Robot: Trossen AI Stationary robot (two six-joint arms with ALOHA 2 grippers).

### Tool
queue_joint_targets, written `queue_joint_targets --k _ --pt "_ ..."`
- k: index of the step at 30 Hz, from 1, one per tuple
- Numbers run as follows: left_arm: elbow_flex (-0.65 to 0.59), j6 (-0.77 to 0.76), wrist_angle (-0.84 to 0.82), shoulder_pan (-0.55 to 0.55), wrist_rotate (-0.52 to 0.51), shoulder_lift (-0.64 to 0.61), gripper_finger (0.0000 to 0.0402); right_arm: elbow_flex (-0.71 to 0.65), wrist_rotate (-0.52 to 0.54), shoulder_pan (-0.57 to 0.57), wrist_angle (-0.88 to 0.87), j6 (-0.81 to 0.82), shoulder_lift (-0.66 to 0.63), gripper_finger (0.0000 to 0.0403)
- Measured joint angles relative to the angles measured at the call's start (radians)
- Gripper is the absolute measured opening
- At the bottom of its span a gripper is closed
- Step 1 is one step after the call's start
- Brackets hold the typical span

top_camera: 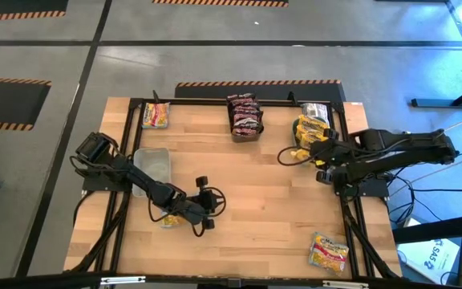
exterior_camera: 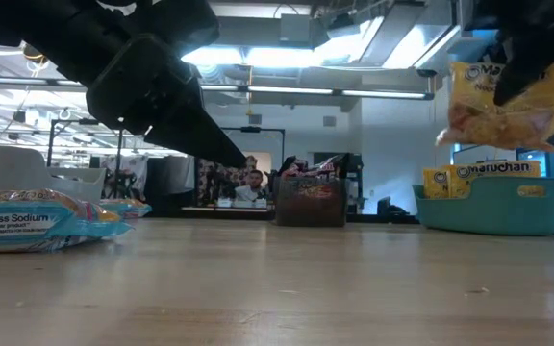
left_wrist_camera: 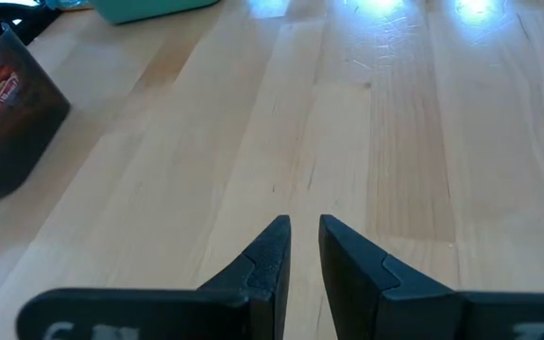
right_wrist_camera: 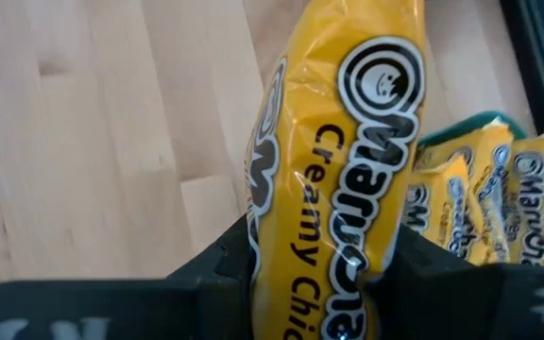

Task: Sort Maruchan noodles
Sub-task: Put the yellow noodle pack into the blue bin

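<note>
A pale wooden worktop (top_camera: 247,201) sat framed in black rails on a grey floor striped with hazard tape, and the low view opened onto a lit office behind it, where a person sat far off. Over on the right, the right tool (right_wrist_camera: 324,260) was clamped on a yellow packet (right_wrist_camera: 343,161), and the right wrist view read it plainly: Maruchan, creamy chicken, pinched between both fingers. The low view showed what that close-up could not, the packet (exterior_camera: 498,106) hanging clear above the teal bin (exterior_camera: 493,204), which already held more yellow packets (exterior_camera: 469,175). From above, that bin (top_camera: 311,128) lay at the far right corner, with the dark bin (top_camera: 245,119) of black packets with pinkish-red lettering at the far middle. The left tool (left_wrist_camera: 302,247) hovered low over bare wood near the middle, its fingers almost together with only a slim gap and nothing between them. The high view alone picked up a yellow packet (top_camera: 329,252) lying at the near right, another packet (top_camera: 156,116) at the far left corner, and a clear grey bin (top_camera: 154,164) beside the left arm. The low view added a blue less-sodium packet (exterior_camera: 27,223) lying flat.
</note>
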Motion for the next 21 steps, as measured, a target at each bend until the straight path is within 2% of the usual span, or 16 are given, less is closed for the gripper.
queue_joint_targets --k 4,11,15,21 --pt "0.000 0.000 0.000 0.000 0.000 0.000 0.0055 -0.020 0.003 0.000 0.001 -0.001 0.009 0.0113" --pt "0.000 -0.001 0.001 0.000 0.000 0.000 0.0055 -0.025 0.109 -0.033 -0.001 -0.027 0.020 0.0113" --pt "0.000 -0.002 0.005 0.000 0.000 0.000 0.0055 -0.025 0.102 -0.119 -0.024 -0.065 0.044 0.0113" --pt "0.000 -0.004 0.004 -0.002 0.000 0.000 0.0055 -0.033 0.016 -0.239 -0.029 -0.163 0.083 0.0113"
